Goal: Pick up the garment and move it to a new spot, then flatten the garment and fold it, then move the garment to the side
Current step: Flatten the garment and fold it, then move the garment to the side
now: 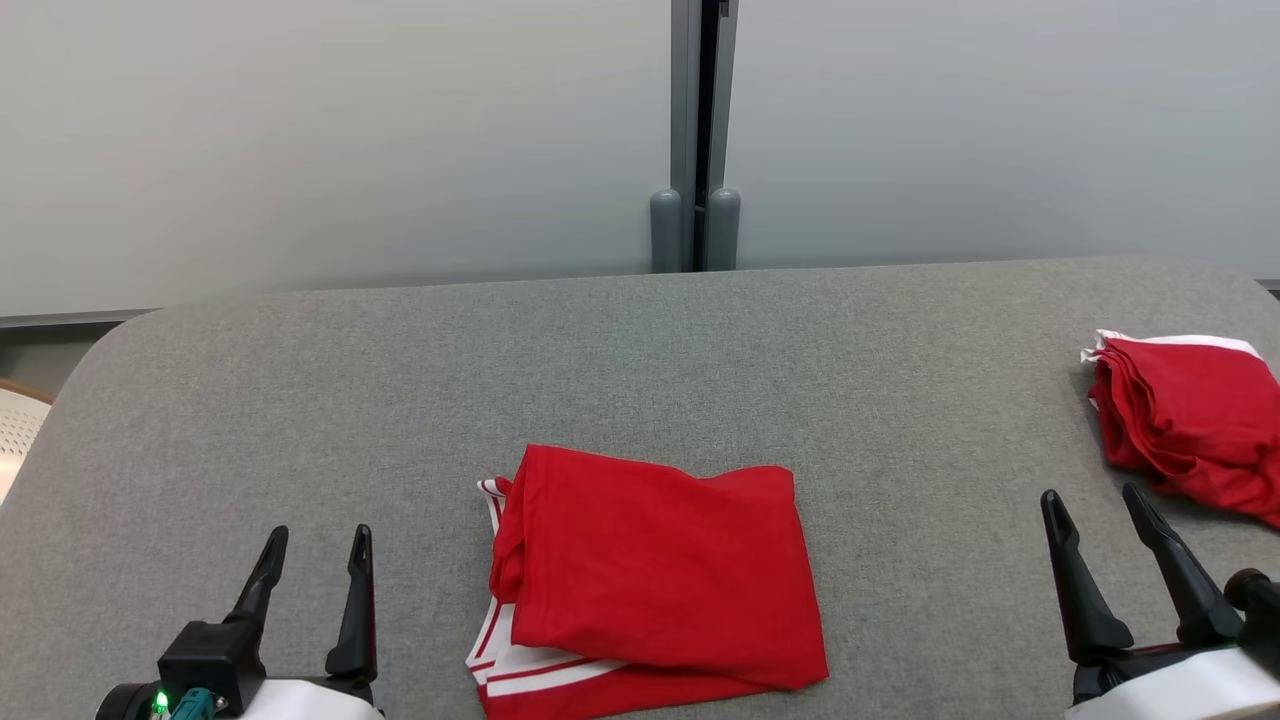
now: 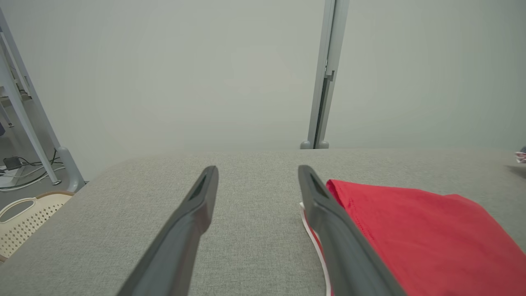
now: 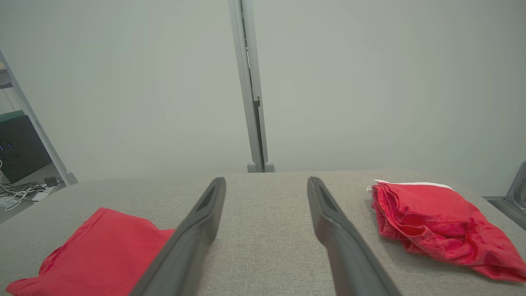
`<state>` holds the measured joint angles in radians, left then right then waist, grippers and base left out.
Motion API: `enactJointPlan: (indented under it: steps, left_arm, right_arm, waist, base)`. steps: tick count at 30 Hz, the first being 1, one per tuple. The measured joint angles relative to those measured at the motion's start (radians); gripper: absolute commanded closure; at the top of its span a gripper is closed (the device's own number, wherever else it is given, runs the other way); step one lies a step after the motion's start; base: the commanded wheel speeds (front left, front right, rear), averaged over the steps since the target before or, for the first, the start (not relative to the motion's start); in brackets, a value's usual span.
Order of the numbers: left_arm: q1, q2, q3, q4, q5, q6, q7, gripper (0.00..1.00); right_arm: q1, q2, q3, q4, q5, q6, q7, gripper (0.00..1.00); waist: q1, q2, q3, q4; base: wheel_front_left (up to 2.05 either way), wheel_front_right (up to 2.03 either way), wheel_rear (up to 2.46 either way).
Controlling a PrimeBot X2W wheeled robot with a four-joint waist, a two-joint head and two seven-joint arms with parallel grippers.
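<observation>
Folded red garment (image 1: pixel 655 575) is lying on the counter (image 1: pixel 640 350).
Left hand (image 1: pixel 320 540) and right hand (image 1: pixel 1090 495) are flanking it, both parted, gripping nothing.

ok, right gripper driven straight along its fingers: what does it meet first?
Nothing close: the right gripper points over bare table toward the far wall. The red pile sits off to its right. Depth is unclear.
</observation>
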<state>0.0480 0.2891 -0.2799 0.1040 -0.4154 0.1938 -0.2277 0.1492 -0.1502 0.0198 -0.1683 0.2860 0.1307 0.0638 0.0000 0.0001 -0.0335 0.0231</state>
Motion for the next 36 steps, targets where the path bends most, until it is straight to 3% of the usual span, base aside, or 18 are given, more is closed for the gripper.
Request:
enactJointPlan:
  steps: [23, 29, 36]
  left_arm:
    - [-0.026, 0.002, -0.013, 0.008, -0.002, 0.009, -0.006, 0.0]
    - [-0.101, -0.019, -0.02, 0.002, 0.003, -0.001, -0.016, 0.0]
    - [-0.19, -0.049, -0.022, -0.001, 0.02, -0.02, -0.029, 0.0]
  right_arm:
    - [0.001, 0.002, -0.012, 0.017, -0.009, 0.0, 0.024, 0.0]
    - [-0.014, 0.0, 0.016, 0.082, -0.002, 0.0, 0.039, 0.0]
    - [-0.107, 0.021, 0.092, 0.255, 0.02, 0.0, 0.027, 0.0]
  waist:
    - [-0.0001, 0.0, 0.011, 0.036]
    - [0.0, 0.0, 0.055, 0.078]
    - [0.0, 0.0, 0.138, 0.145]
  base:
    - [0.0, 0.0, 0.0]
    - [0.0, 0.0, 0.0]
    - [0.0, 0.0, 0.0]
